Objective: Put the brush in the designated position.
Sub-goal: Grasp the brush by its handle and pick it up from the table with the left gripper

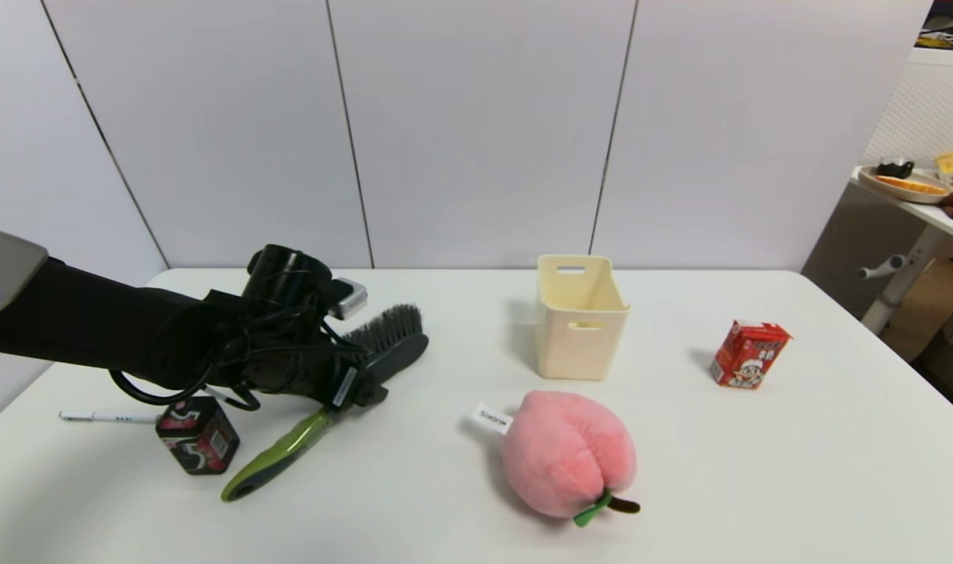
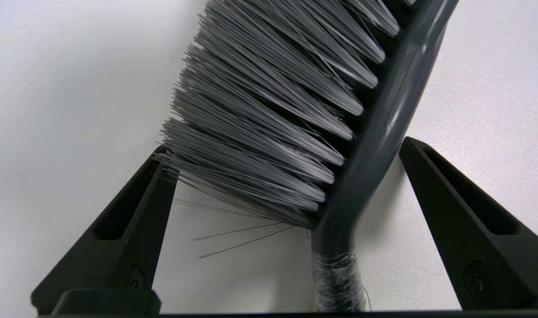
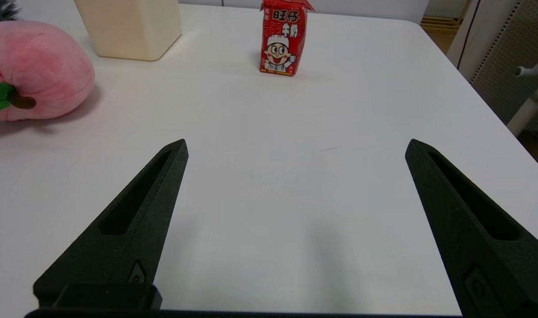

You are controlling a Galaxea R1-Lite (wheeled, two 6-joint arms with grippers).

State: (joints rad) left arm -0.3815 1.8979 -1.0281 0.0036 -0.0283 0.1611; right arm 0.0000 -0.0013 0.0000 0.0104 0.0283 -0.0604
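White rectangular table (image 1: 797, 470) stands against a pale panelled wall. Near its left edge lie a thin white pen (image 1: 104, 417) and a small black box with red markings (image 1: 198, 435). Just beside them lies the long hand brush (image 1: 319, 407), flat and diagonal: lime-green and grey handle toward the front edge, dark grey oval head and dark grey bristles toward the back edge. The left gripper (image 2: 286, 150) is lowered over the brush's neck, fingers spread, one either side. A cream plastic bin (image 1: 579, 321) stands mid-table toward the back edge, a pink plush peach (image 1: 566, 454) in front of it, a red milk carton (image 1: 749, 354) toward the right edge. The right gripper (image 3: 295, 145) hovers spread over bare table.
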